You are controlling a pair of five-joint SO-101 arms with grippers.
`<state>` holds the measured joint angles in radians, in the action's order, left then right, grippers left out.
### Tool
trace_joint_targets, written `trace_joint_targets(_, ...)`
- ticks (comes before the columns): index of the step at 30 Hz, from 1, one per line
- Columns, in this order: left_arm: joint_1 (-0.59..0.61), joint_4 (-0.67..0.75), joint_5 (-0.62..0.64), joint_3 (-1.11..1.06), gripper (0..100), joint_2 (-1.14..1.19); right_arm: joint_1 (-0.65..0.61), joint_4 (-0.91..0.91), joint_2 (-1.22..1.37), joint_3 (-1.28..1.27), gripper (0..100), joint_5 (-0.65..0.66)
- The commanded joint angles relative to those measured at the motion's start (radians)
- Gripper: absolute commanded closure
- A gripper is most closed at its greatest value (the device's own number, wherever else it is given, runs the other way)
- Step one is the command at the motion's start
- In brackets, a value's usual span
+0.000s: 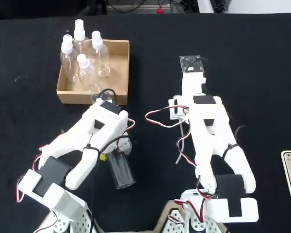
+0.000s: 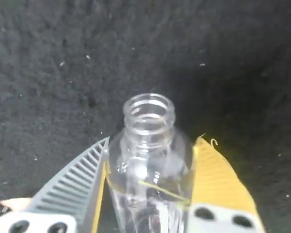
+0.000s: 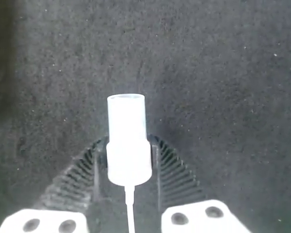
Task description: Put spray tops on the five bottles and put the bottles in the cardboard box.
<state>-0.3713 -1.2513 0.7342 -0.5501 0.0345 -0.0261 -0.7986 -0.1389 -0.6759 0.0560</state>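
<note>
While left pincer [image 2: 153,143] grips open bottle [image 2: 149,116] near box [image 1: 77,97], right pincer [image 3: 128,142] grips spray top [image 3: 127,126].

Four capped bottles [image 1: 85,57] crowd the cardboard box [image 1: 118,73] on its left; the right half lies open.

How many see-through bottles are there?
5. Four clear plastic bottles with white spray tops stand in the brown cardboard box: one left, one behind, one right, one in front. The fifth bottle, uncapped, is held in the left gripper.
</note>
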Motion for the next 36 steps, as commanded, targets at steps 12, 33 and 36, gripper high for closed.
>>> trace_joint_targets(12, 0.344, 0.012, -0.913, 0.018, 80, -0.097, 0.02, 0.018, -0.002, 0.004, 98.7, 0.006)
trace_joint_targets(33, 0.392, 0.224, -1.092, -0.202, 74, -0.23, 0.018, 0.018, -0.002, 0.001, 98.7, 0.006)
trace_joint_targets(36, 0.4, 0.221, -1.092, -0.211, 74, -0.285, 0.018, 0.018, -0.002, 0.001, 98.7, 0.006)
